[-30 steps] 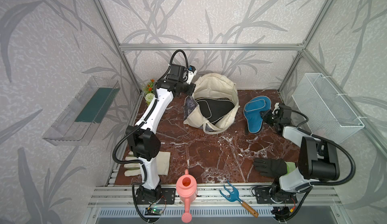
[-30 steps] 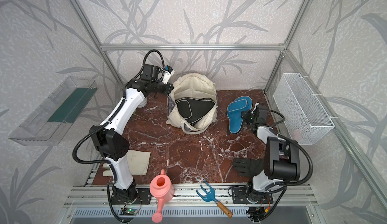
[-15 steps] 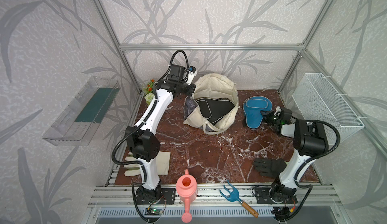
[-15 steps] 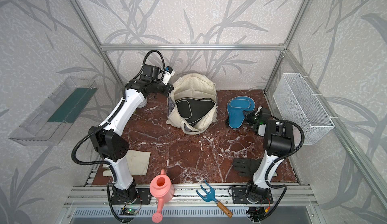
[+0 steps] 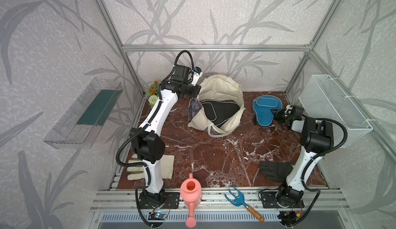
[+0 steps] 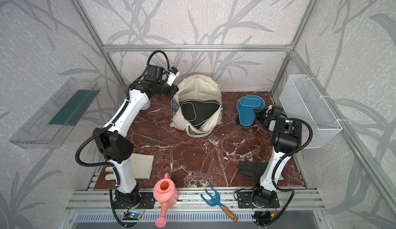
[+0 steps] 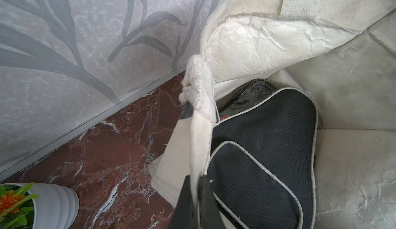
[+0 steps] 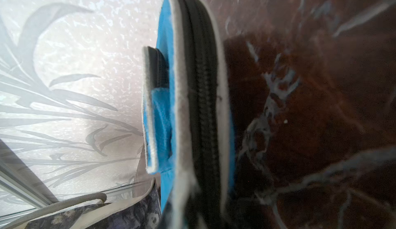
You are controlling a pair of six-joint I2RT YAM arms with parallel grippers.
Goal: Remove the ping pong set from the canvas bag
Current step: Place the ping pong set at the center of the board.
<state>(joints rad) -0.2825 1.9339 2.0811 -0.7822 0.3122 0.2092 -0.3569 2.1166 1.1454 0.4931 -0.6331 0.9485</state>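
The cream canvas bag (image 5: 221, 88) (image 6: 200, 87) lies open at the back of the marble table. My left gripper (image 7: 197, 188) (image 5: 194, 97) is shut on its cream rim (image 7: 199, 144) and holds that edge up. Inside lies a black paddle case (image 5: 218, 110) (image 6: 198, 110) (image 7: 267, 144) with pale piping, with a glossy dark flat thing (image 7: 252, 93) partly under it. Right of the bag, a blue paddle case (image 5: 264, 107) (image 6: 248, 108) (image 8: 199, 110) lies flat, low at the marble. My right gripper (image 5: 275, 112) (image 6: 258, 112) is shut on its right side edge.
A white wire basket (image 5: 334, 108) hangs on the right wall next to the right arm. A black glove (image 5: 276, 171), a blue hand rake (image 5: 235, 198), a pink watering can (image 5: 190, 193) and a cream glove (image 5: 165, 165) lie along the front. A potted plant (image 5: 153, 93) stands back left.
The right arm has risen and drawn back, turning the blue case flat with its wide end toward the back wall. The left arm and the bag have stayed put.
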